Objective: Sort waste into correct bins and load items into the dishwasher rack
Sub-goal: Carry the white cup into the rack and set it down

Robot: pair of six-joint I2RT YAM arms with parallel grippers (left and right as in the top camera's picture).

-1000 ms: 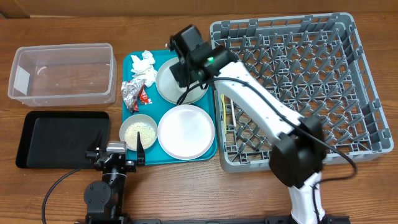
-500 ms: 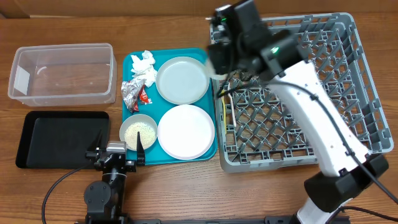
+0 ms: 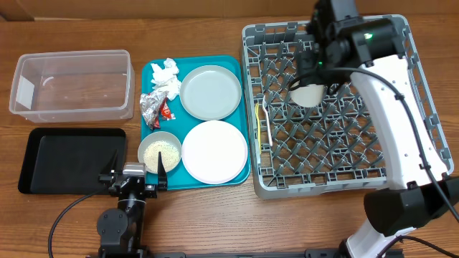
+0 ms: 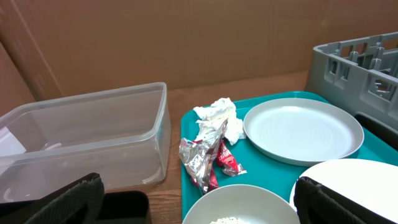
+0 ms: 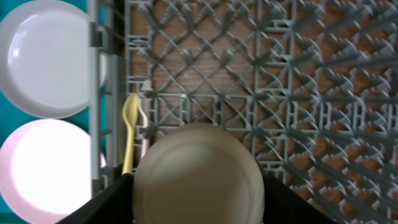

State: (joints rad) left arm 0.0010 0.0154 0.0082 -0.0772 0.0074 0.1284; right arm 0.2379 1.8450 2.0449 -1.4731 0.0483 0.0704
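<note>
**Desk:** What do the right jaws hold?

**Photographer:** They are clamped on the small white cup [image 5: 198,180], which hangs above the large square grey plastic dishwasher rack [image 3: 323,188].

**Desk:** How best to set it down?

**Photographer:** My judgement is straight down into a free lattice cell between upright pegs. It should stay clear of the thin yellow utensil [image 5: 129,124] lying along the rack's left edge, and release should come only once the cup sits steady.

**Desk:** And the left jaws?

**Photographer:** They are spread wide and empty, low over the wooden counter [image 3: 215,222]. The crumpled white tissue [image 4: 217,112], crinkled silver foil wrapper [image 4: 196,158], pale grey round plate [image 3: 210,92] and white round plate [image 3: 214,151] wait on the teal serving tray [image 3: 241,64].
</note>
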